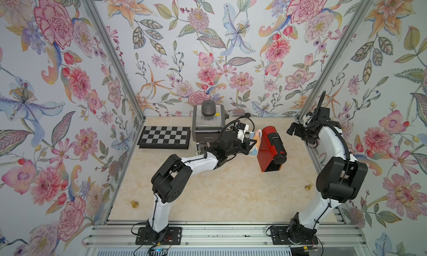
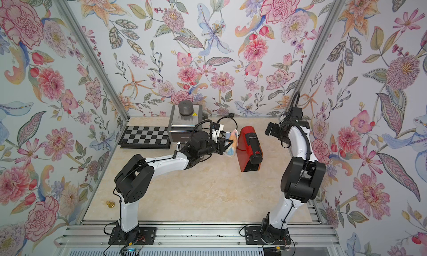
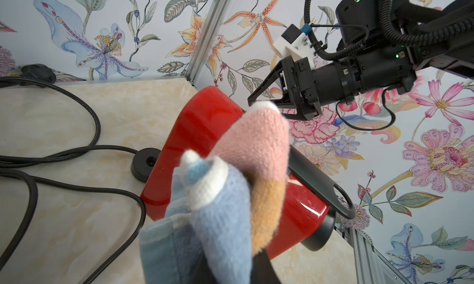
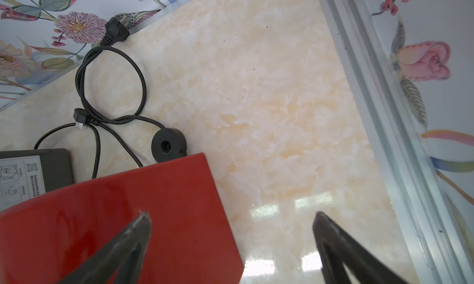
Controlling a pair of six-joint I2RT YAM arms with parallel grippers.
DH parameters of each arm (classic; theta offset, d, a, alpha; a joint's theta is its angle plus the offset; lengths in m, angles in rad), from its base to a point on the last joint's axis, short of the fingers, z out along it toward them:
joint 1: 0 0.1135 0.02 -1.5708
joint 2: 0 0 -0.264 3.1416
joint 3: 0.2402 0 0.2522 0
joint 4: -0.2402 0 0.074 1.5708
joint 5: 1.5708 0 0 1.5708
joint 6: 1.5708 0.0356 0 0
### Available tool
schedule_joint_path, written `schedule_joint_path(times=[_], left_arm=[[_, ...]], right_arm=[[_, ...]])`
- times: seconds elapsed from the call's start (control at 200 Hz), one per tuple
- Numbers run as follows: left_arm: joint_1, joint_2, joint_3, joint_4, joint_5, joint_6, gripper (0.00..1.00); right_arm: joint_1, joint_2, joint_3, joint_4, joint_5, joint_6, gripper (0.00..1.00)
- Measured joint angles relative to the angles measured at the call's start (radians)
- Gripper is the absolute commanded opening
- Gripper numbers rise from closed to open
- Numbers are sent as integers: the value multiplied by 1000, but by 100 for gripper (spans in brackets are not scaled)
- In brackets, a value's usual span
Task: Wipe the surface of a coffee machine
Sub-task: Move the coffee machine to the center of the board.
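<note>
The red coffee machine (image 1: 270, 148) (image 2: 249, 148) stands right of centre on the marble table, black spout toward the front. My left gripper (image 1: 253, 142) is shut on a folded pastel cloth (image 1: 256, 141) (image 3: 230, 193) of blue, pink and orange. The cloth lies against the machine's left side (image 3: 200, 131) and hides the left jaws. My right gripper (image 1: 290, 130) (image 4: 230, 218) hangs open and empty to the right of the machine, clear of it. In the right wrist view one fingertip (image 4: 143, 221) shows over the red body (image 4: 102, 218), its partner over bare table.
A silver machine (image 1: 208, 125) with a dark round knob stands behind my left wrist. A chessboard (image 1: 165, 137) lies to its left. Black cords (image 4: 110, 90) and a black disc (image 4: 168, 145) lie behind the red machine. Two small brass pieces (image 1: 134, 204) (image 1: 307, 187) sit near the table's sides.
</note>
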Motion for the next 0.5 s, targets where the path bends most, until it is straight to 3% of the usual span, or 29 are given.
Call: schedule_joint_path(times=[0.275, 0.5], left_arm=[[0, 46, 51, -48, -6, -15, 0], [0, 76, 74, -61, -7, -26, 0]], right_arm=[[40, 259, 112, 113, -51, 54, 100], [108, 330, 132, 153, -23, 71, 100]])
